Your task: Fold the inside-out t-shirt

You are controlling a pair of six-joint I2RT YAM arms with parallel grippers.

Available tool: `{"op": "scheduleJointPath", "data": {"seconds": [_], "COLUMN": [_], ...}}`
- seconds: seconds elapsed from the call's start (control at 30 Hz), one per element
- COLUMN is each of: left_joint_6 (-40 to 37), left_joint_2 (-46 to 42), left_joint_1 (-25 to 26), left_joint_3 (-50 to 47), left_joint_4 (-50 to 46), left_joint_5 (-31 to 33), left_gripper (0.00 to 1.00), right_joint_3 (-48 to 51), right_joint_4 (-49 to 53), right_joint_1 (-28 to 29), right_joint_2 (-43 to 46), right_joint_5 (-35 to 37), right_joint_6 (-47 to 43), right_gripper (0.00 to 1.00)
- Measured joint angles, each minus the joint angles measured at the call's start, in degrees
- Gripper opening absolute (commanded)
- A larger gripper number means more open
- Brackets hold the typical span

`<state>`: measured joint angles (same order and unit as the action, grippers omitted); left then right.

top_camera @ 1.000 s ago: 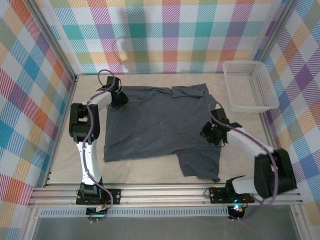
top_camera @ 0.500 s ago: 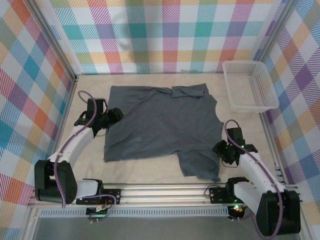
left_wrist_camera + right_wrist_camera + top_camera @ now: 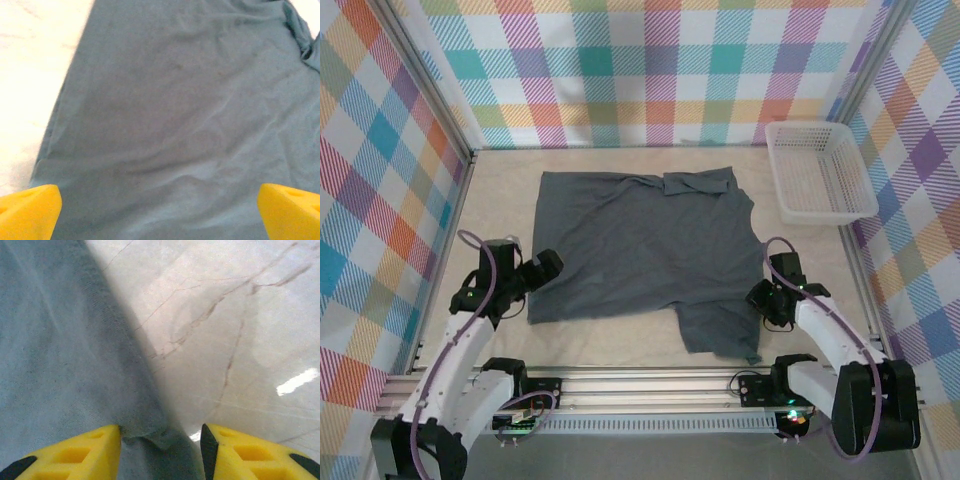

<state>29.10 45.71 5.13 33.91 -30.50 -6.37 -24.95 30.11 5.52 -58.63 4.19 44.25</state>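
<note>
The left gripper (image 3: 546, 267) is standing released, hovering at the shirt's 8 o'clock corner in the top view. In its wrist view the two yellow fingers (image 3: 30, 210) are sitting far apart at the bottom corners, with nothing clasped between them and grey cloth spreading out ahead.

The right gripper (image 3: 763, 297) is resting at about 4 o'clock from the shirt's centre, on its right-hand edge. Its yellow fingers (image 3: 75, 455) are standing apart with a gap between them. A bit of dark hem is lying in that gap on the pale surface, and the jaws are not pinching it.

The grey t-shirt (image 3: 640, 250) is lying spread mostly flat in the middle of the beige counter (image 3: 620, 345). One flap is reaching toward 5 o'clock, close to the near rail. A rumpled fold is showing along the far edge, near 1 o'clock. Soft wrinkles are running across the body.

A white basket (image 3: 777, 175) is sitting at 2 o'clock from the shirt, in the far right corner, just apart from the cloth.
</note>
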Motion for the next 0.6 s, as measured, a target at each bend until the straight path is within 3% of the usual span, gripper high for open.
{"op": "scheduleJointPath", "data": {"seconds": [0.1, 0.2, 0.3, 0.4, 0.6], "left_joint_6": [0.3, 1.4, 2.8, 6.2, 13.8], "left_joint_2": [-2.6, -3.2, -2.9, -2.5, 0.9], "left_joint_1": [0.0, 0.0, 0.0, -0.1, -0.2], "left_joint_3": [-1.5, -1.8, -1.9, -1.9, -1.9], "left_joint_4": [-2.1, -3.4, -5.3, -8.5, -16.2], "left_joint_5": [0.9, 1.6, 2.4, 4.5, 7.8], "left_gripper": [1.0, 0.93, 0.9, 0.85, 0.76], "right_joint_3": [0.0, -0.1, -1.4, -1.9, -2.1], "right_joint_4": [-0.3, -1.8, -1.6, -1.1, 3.4], "right_joint_1": [0.0, 0.0, -0.4, -0.3, -0.2], "right_joint_2": [0.2, -2.9, -5.4, -3.1, 11.2], "right_joint_5": [0.3, -0.2, -0.3, 0.1, 2.3], "right_joint_6": [0.3, 0.3, 0.8, 1.6, 3.8], "right_gripper": [0.39, 0.18, 0.05, 0.01, 0.0]}}
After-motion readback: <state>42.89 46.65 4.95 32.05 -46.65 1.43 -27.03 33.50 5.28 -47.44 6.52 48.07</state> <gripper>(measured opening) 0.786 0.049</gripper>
